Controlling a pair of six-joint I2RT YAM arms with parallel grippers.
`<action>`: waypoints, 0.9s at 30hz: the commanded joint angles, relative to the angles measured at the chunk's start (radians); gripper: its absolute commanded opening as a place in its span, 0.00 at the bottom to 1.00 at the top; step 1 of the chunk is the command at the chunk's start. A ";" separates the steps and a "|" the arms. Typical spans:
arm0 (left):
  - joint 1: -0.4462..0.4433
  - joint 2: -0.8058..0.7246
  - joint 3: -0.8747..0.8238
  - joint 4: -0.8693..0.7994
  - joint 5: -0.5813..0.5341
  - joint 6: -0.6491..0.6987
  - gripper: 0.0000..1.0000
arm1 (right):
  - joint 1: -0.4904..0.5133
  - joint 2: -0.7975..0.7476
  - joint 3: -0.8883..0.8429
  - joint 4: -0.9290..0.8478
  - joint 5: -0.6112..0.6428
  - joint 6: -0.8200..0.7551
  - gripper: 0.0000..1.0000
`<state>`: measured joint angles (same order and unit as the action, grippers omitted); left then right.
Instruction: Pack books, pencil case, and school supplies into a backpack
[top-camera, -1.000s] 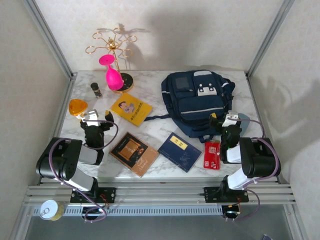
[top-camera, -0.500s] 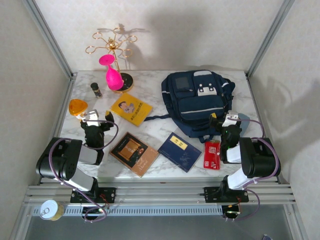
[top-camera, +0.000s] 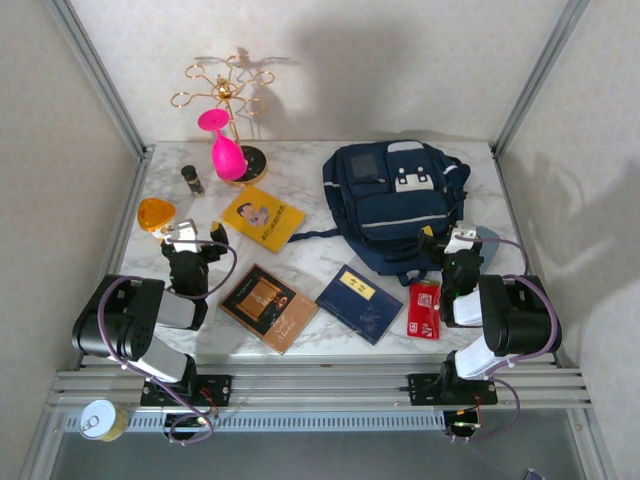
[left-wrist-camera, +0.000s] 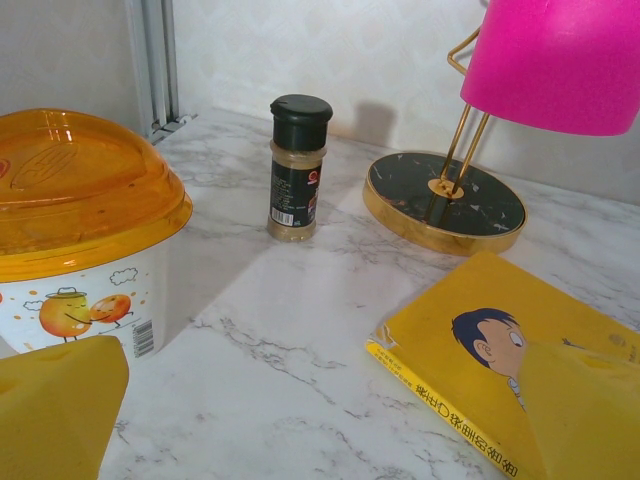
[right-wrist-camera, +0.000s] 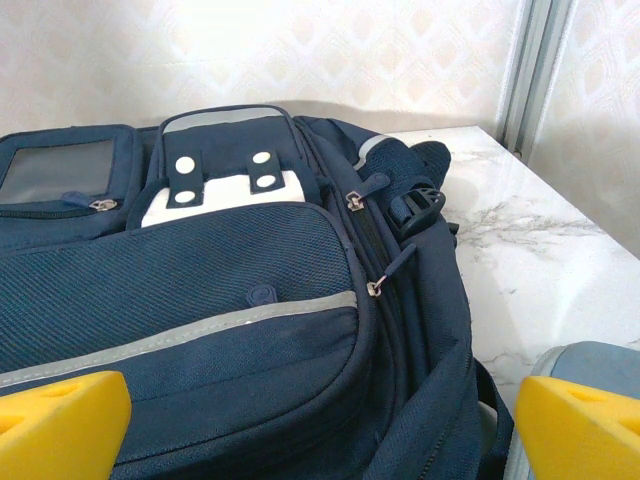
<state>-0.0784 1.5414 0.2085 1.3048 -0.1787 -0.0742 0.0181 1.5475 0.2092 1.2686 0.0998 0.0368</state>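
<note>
Left hand (top-camera: 190, 233) and right hand (top-camera: 448, 240) both wide open, empty; backpack (top-camera: 395, 200) lies far right on the tabletop (top-camera: 310, 175); books (top-camera: 360, 302) spread left and in front; red packet (top-camera: 424, 309), pencil case (top-camera: 490, 238) beside right hand

The bench (top-camera: 305, 175) carries three books: one yellow book (top-camera: 262, 218), one brown-and-black book (top-camera: 268, 306) and one navy book (top-camera: 359, 303). There is one backpack (top-camera: 395, 205), one red packet (top-camera: 424, 309) and one grey-blue pencil case (top-camera: 491, 238). Also one spice bottle (top-camera: 192, 180), one orange-lidded tub (top-camera: 156, 214), one gold stand (top-camera: 228, 95), one pink glass (top-camera: 226, 150), and one tin can (top-camera: 101, 419) near left.
</note>
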 joint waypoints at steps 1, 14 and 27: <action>0.005 0.002 0.012 0.006 0.012 0.011 0.99 | 0.001 0.002 0.006 0.035 -0.013 -0.012 0.99; 0.004 -0.120 0.045 -0.158 0.033 0.013 0.99 | 0.002 -0.108 0.000 -0.048 0.007 -0.003 0.99; 0.006 -0.415 0.247 -0.741 0.126 -0.283 0.99 | -0.002 -0.325 0.276 -0.819 0.166 0.389 0.99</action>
<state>-0.0784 1.1553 0.3710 0.7815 -0.0845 -0.1951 0.0181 1.2629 0.4026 0.7265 0.1627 0.2134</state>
